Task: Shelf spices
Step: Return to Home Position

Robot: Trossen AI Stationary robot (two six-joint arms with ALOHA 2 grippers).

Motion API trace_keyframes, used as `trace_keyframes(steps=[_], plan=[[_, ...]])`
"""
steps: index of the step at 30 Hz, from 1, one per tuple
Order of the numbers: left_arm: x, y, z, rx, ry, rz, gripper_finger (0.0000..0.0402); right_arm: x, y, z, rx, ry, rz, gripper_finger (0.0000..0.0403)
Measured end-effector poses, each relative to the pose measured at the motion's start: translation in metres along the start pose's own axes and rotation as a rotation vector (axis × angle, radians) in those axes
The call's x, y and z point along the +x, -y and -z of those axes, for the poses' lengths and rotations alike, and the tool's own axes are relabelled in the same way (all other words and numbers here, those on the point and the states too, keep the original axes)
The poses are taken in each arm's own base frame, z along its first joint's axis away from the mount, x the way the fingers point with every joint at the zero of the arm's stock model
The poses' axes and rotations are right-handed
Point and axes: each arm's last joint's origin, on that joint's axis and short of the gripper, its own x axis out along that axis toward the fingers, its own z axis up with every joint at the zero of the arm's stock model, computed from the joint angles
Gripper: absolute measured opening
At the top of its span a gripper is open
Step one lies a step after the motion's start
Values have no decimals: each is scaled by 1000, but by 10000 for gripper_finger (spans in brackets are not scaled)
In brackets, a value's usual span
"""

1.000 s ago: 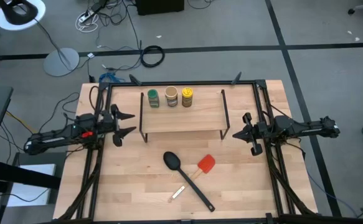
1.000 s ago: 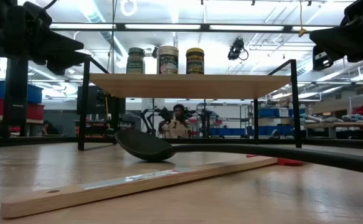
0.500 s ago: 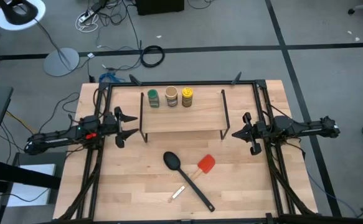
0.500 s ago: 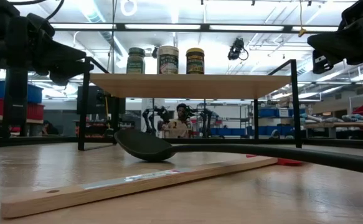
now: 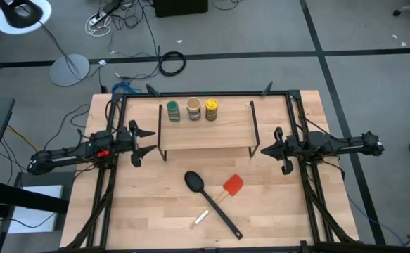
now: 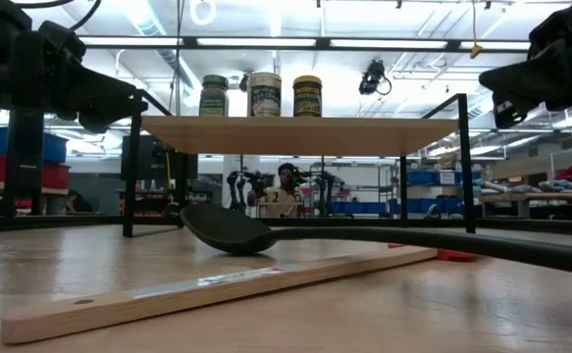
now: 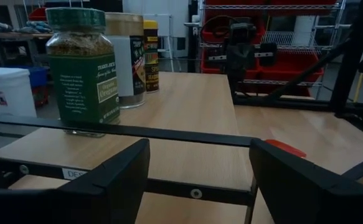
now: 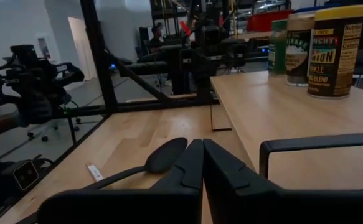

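Note:
Three spice jars stand upright on their bases in a row on the shelf's wooden top [image 5: 206,130]: the green-topped jar [image 5: 173,111], the tan jar [image 5: 193,109] and the yellow jar [image 5: 211,109]. In the low view the shelf [image 6: 286,134] stands on thin black legs, and the jars sit toward its left half. My left gripper [image 5: 145,140] hovers open just off the shelf's left end, facing the green-topped jar [image 7: 84,68]. My right gripper [image 5: 264,150] hovers shut off the shelf's right end, with the yellow jar [image 8: 334,50] nearest it.
A black spoon [image 5: 208,200] and a red spatula [image 5: 233,185] lie on the table between the shelf and the near edge. Black frame rails run along the table's left, right and far sides. A person shows in the room beyond the table.
My left gripper has sunk a little beside the shelf's left end. My right gripper has sunk slightly beside the shelf's right end. The jars and the shelf have stayed put.

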Motion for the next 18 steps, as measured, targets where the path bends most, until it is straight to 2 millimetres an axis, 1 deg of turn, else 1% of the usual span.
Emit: trace_keyframes(steps=[3, 8, 13, 18], plan=[[1, 0, 1, 1, -13, -12, 280, 0, 0, 1, -2, -11, -1, 15], [2, 0, 3, 2, -40, -15, 280, 0, 0, 2, -58, -18, -18, 20], [3, -1, 2, 1, -25, -28, 280, 3, -1, 6, 1, -71, -39, 18], [3, -1, -2, 0, 14, -25, 280, 5, -1, 9, -1, -107, -35, 16]])
